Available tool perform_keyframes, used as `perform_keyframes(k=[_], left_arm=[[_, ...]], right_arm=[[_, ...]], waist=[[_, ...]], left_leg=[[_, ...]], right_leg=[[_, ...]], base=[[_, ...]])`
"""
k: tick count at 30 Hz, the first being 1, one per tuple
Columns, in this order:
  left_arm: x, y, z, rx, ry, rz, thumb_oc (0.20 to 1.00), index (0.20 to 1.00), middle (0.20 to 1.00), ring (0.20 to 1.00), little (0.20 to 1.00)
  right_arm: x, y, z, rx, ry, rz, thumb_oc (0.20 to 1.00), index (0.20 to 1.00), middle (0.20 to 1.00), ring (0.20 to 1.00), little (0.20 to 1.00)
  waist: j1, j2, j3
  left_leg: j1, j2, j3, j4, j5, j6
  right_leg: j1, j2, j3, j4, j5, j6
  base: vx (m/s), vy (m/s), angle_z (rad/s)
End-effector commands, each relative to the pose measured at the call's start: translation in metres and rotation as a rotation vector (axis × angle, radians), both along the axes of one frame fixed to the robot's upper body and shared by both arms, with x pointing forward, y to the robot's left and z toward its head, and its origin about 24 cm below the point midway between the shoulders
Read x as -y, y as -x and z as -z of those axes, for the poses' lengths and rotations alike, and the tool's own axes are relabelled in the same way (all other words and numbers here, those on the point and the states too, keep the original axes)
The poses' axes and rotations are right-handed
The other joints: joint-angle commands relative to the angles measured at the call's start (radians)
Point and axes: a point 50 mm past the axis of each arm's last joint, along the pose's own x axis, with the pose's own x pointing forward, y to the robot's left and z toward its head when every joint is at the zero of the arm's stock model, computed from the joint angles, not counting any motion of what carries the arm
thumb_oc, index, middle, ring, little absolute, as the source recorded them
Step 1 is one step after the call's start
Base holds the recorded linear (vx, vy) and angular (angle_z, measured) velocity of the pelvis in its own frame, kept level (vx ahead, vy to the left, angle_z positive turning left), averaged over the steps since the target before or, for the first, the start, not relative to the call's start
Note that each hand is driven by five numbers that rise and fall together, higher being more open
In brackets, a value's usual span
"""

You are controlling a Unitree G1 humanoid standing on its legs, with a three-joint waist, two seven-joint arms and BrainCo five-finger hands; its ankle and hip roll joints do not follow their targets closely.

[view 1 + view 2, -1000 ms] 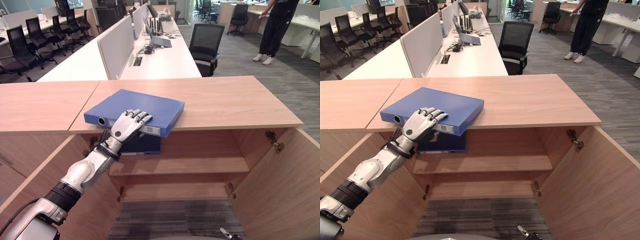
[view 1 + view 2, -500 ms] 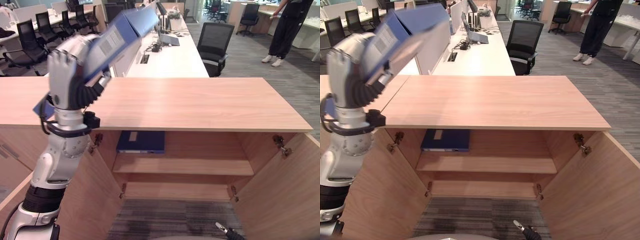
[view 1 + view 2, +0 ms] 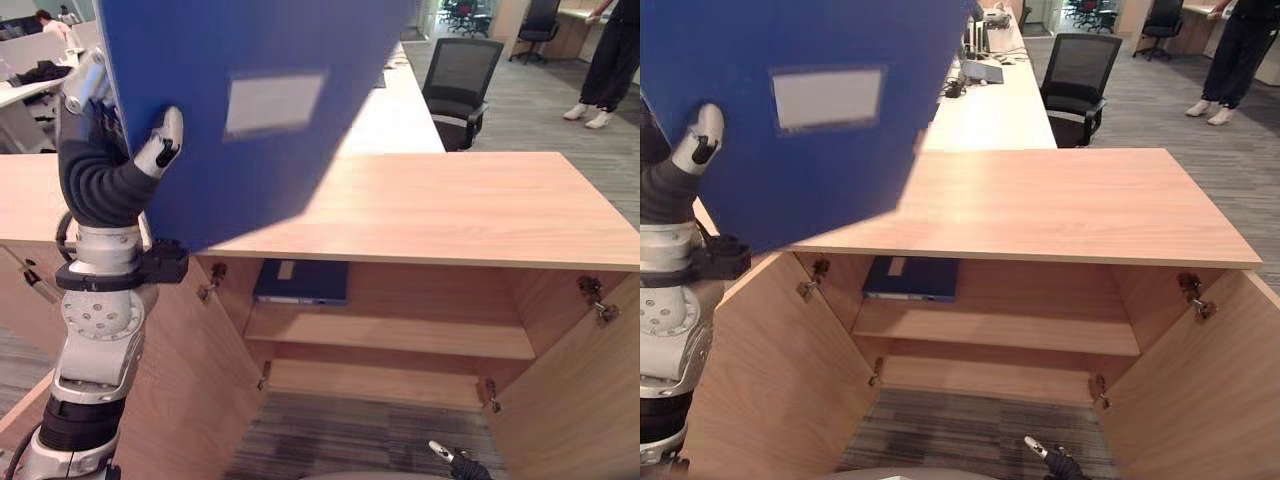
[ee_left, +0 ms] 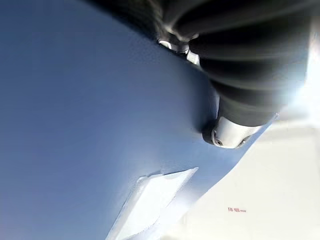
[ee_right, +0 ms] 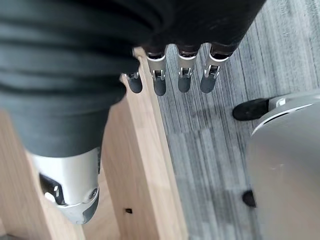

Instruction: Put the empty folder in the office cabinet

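My left hand point(image 3: 152, 148) holds a large blue folder point(image 3: 270, 100) up in front of me, well above the cabinet top point(image 3: 450, 200). The folder stands nearly upright with its broad face and pale label toward me. My thumb point(image 4: 230, 135) presses on that face while the fingers stay hidden behind it. The office cabinet stands open below, with an upper shelf point(image 3: 400, 335) and a lower one. My right hand point(image 5: 159, 80) hangs low beside the edge of a cabinet door point(image 5: 150, 165), fingers straight and holding nothing.
A second blue folder point(image 3: 300, 282) lies flat at the left end of the upper shelf. Both cabinet doors point(image 3: 590, 400) are swung wide. Behind the cabinet are white desks, a black chair point(image 3: 460, 85) and a standing person point(image 3: 610, 50).
The folder went from lying on the cabinet top to gripped and lifted. It has now swung up close before me, face toward me. The camera has shifted too.
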Motion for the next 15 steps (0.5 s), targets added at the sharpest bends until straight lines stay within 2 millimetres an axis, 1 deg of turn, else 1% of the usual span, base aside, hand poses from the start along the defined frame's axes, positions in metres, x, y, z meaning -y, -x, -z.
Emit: perform_keyframes(k=[1,6,7,11,12,13,15], left_arm=[[-0.02,0.01,-0.032,0.09,0.091,0.185,0.2,0.2,0.2,0.2,0.2],[-0.041,0.011,-0.027,0.029,0.169,0.22,0.2,0.2,0.2,0.2,0.2],[-0.05,0.01,-0.022,-0.006,0.202,0.219,0.2,0.2,0.2,0.2,0.2],[-0.054,0.006,-0.016,-0.059,0.201,0.21,0.2,0.2,0.2,0.2,0.2],[-0.054,0.006,-0.016,-0.06,0.201,0.21,0.2,0.2,0.2,0.2,0.2],[-0.054,0.004,-0.012,-0.088,0.192,0.197,0.2,0.2,0.2,0.2,0.2],[-0.052,0.002,-0.007,-0.127,0.175,0.194,0.2,0.2,0.2,0.2,0.2]], right_arm=[[-0.007,-0.045,-0.011,0.136,-0.044,-0.027,1.0,1.0,1.0,1.0,1.0],[-0.006,-0.046,-0.012,0.138,-0.045,-0.056,1.0,1.0,1.0,1.0,1.0],[-0.006,-0.044,-0.011,0.134,-0.048,-0.055,1.0,1.0,1.0,1.0,1.0],[-0.008,-0.046,-0.012,0.144,-0.057,-0.073,1.0,1.0,1.0,1.0,1.0],[-0.008,-0.046,-0.012,0.143,-0.057,-0.073,1.0,1.0,1.0,1.0,1.0],[-0.011,-0.053,-0.015,0.174,-0.061,-0.11,1.0,1.0,1.0,1.0,1.0],[-0.016,-0.066,-0.024,0.244,-0.061,-0.174,1.0,1.0,1.0,1.0,1.0]], waist=[[0.02,-0.022,0.038],[0.028,-0.024,0.039],[0.031,-0.023,0.038],[0.031,-0.023,0.04],[0.031,-0.022,0.038],[0.031,-0.025,0.043],[0.029,-0.026,0.045]], left_leg=[[0.07,0.022,0.009,0.012,-0.105,-0.022],[0.069,0.022,0.009,0.012,-0.103,-0.025],[0.066,0.021,0.01,0.012,-0.102,-0.026],[0.064,0.022,0.008,0.012,-0.1,-0.026],[0.071,0.023,0.007,0.012,-0.113,-0.027],[0.064,0.022,0.006,0.012,-0.099,-0.026],[0.063,0.021,0.007,0.012,-0.098,-0.026]], right_leg=[[-0.039,-0.027,-0.066,0.035,-0.001,0.063],[-0.034,-0.031,-0.065,0.026,0.005,0.065],[-0.035,-0.033,-0.066,0.023,0.007,0.066],[-0.036,-0.034,-0.069,0.025,0.008,0.067],[-0.028,-0.033,-0.068,0.022,-0.002,0.069],[-0.037,-0.035,-0.068,0.026,0.009,0.068],[-0.038,-0.035,-0.067,0.026,0.01,0.068]], base=[[-0.01,0.02,0.04],[0.0,0.003,0.01],[0.0,0.0,0.0],[0.01,0.001,0.0],[0.0,0.0,0.0],[0.0,0.0,0.0],[-0.04,0.002,0.0]])
